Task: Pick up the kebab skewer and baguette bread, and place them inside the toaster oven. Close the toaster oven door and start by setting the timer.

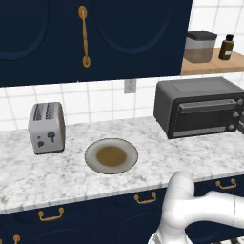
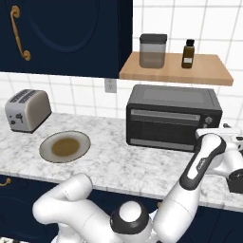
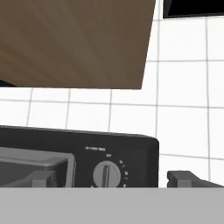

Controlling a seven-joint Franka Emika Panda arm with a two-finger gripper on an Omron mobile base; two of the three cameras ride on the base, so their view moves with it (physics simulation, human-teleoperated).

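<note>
The dark grey toaster oven (image 1: 200, 107) (image 2: 173, 116) stands at the back right of the marble counter. Its glass-front door (image 2: 163, 128) is shut, with the bar handle along its top. My arm (image 2: 201, 163) reaches up in front of the oven's right end. In the hand view my gripper (image 3: 111, 179) is open, its two dark fingertips (image 3: 183, 177) wide apart with nothing between them. It faces the control panel, with a round dial (image 3: 106, 174) straight ahead and apart from the fingers. The kebab skewer and the baguette bread are out of view.
A silver two-slot toaster (image 1: 46, 127) stands at the left. A round plate with a brown centre (image 1: 111, 156) lies mid-counter. Just above the oven is a wooden shelf (image 2: 175, 71) holding a jar (image 2: 153, 51) and a brown bottle (image 2: 188, 53). Dark blue cabinets hang overhead.
</note>
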